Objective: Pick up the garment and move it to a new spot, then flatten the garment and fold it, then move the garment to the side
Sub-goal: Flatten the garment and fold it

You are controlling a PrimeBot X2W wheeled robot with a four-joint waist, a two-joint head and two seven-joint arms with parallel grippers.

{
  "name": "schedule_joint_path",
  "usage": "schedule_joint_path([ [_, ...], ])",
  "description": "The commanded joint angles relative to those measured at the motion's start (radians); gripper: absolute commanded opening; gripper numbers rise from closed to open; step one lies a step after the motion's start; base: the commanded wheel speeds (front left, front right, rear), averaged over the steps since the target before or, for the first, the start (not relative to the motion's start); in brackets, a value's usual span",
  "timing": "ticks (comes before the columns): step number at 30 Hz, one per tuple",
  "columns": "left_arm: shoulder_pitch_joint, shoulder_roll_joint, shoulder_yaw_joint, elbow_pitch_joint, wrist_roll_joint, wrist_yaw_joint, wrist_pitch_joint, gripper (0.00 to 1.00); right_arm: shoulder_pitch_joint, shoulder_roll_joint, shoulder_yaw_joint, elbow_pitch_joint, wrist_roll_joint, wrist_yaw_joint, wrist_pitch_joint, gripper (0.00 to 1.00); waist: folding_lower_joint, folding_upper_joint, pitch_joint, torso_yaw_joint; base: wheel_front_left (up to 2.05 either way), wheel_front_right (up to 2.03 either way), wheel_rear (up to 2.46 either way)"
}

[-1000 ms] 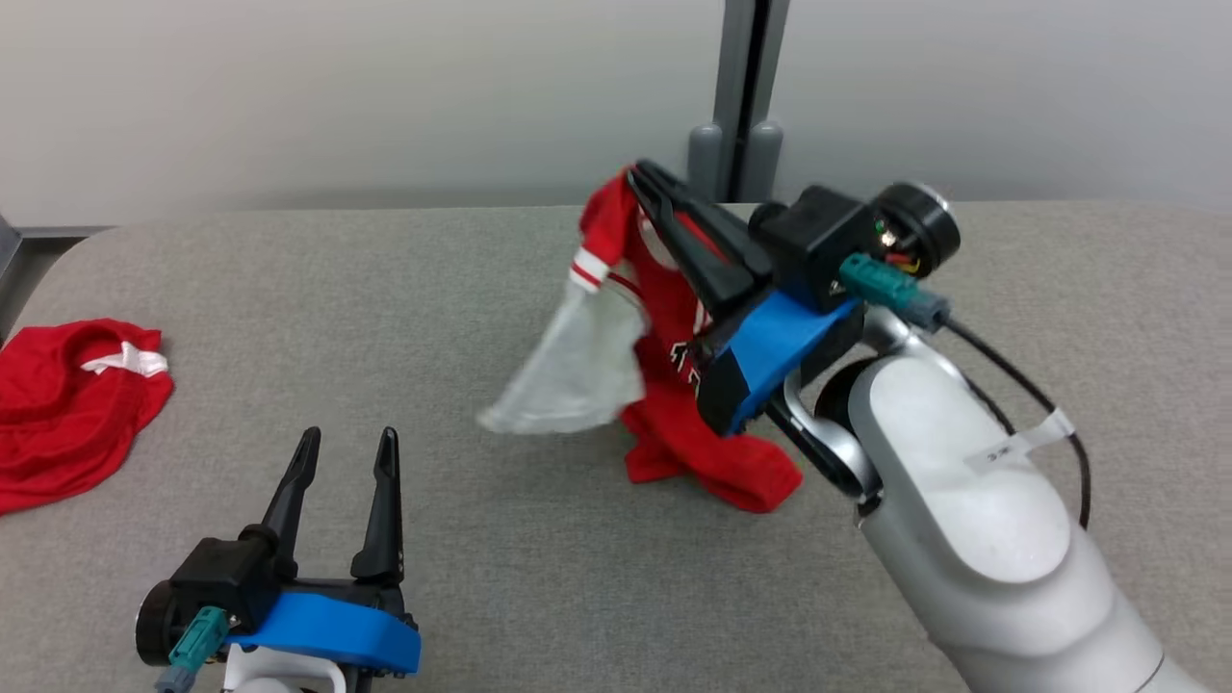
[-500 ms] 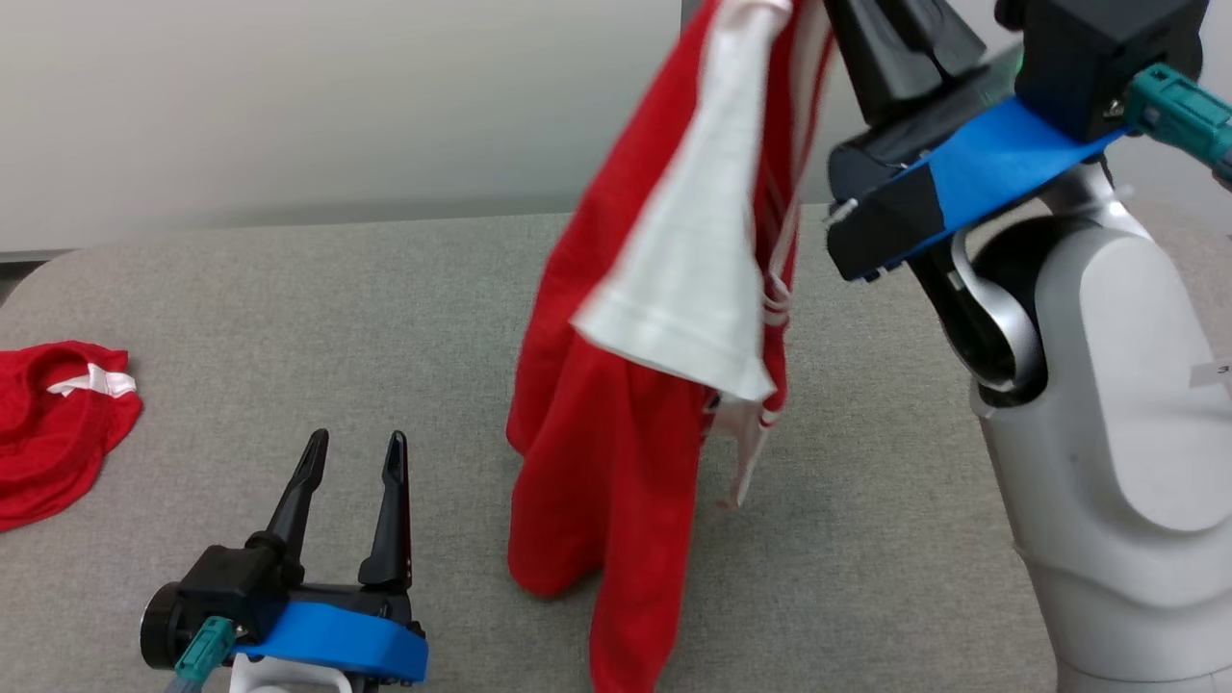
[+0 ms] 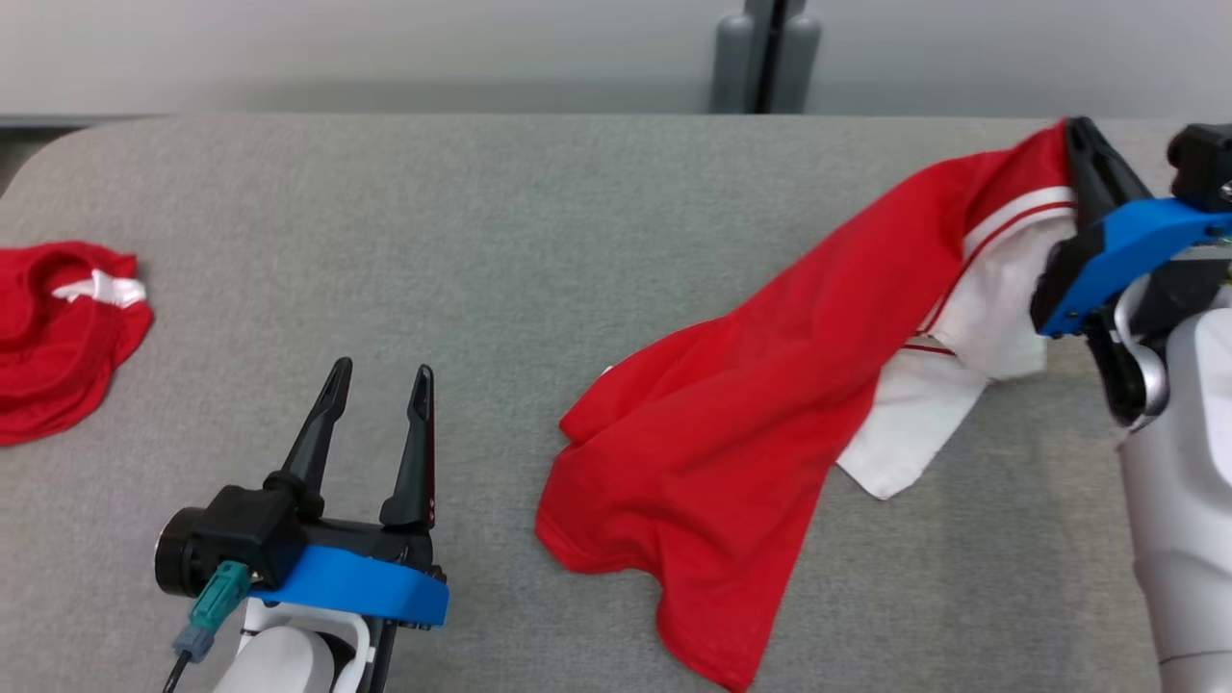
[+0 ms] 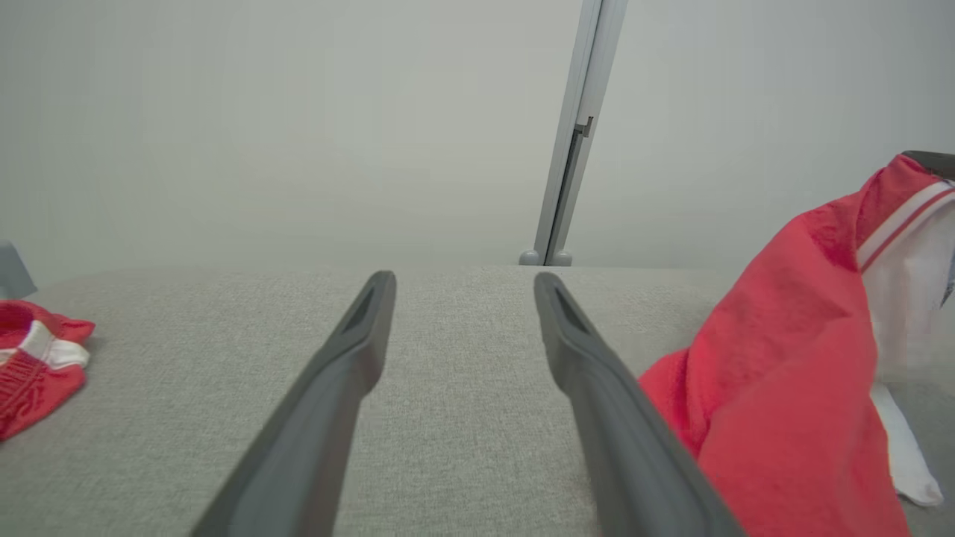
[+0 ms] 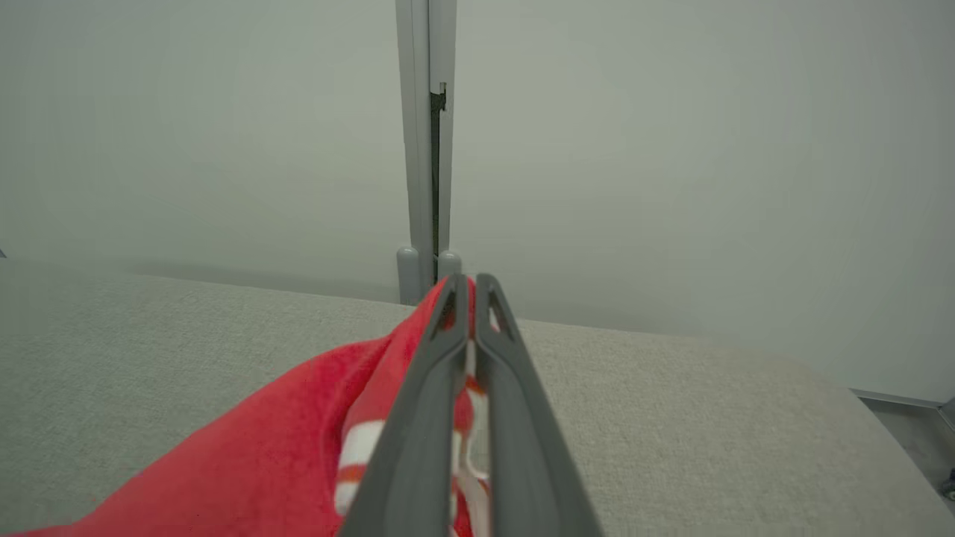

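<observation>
Table [image 3: 539, 241]: grey woven cover, rounded far-left corner, spans the head view from side to side. No marks noted on its bare parts.

Wall [image 4: 298, 112]: plain pale grey, directly behind the table's far edge. A grey upright post [image 3: 767, 53] stands against it behind the table, right of centre.

Garment [image 3: 751, 414]: red fabric with a white panel and red-and-white striped trim. It occupies the right half of the table. One end is lifted off the surface at the far right. From there the cloth slopes down and leftward to a crumpled red mass lying on the table near the middle, with one tail reaching toward the near edge. The white panel hangs under the raised end, its lower corner on the table. The garment is unflattened, with loose folds throughout.

Right forearm [image 3: 1184, 500]: pale, at the right edge.

Red cloth [image 3: 58, 337]: second item, bunched, with a white band, at the far left edge of the table, well apart from the garment.

Right end effector [image 3: 1080, 130]: fingers together, clamped on the garment's raised striped edge.

Left end effector [image 3: 380, 371]: fingers apart, nothing between them, over bare table at lower left, clear of both fabrics.
</observation>
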Motion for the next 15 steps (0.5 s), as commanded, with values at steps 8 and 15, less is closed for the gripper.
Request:
schedule_joint_path([
  [8, -0.004, -0.004, 0.011, 0.030, -0.001, 0.002, -0.009, 1.00, 0.001, -0.010, -0.084, 0.153, -0.042, 0.001, -0.092, 1.00, -0.0001, 0.0000, 0.006, 0.020, 0.00, 0.00, 0.00],
  [15, 0.037, 0.002, 0.028, 0.041, -0.012, 0.013, -0.014, 1.00, 0.139, 0.024, -0.009, 0.026, 0.014, 0.000, -0.189, 1.00, -0.0001, 0.0000, -0.076, -0.030, 0.00, 0.00, 0.00],
])
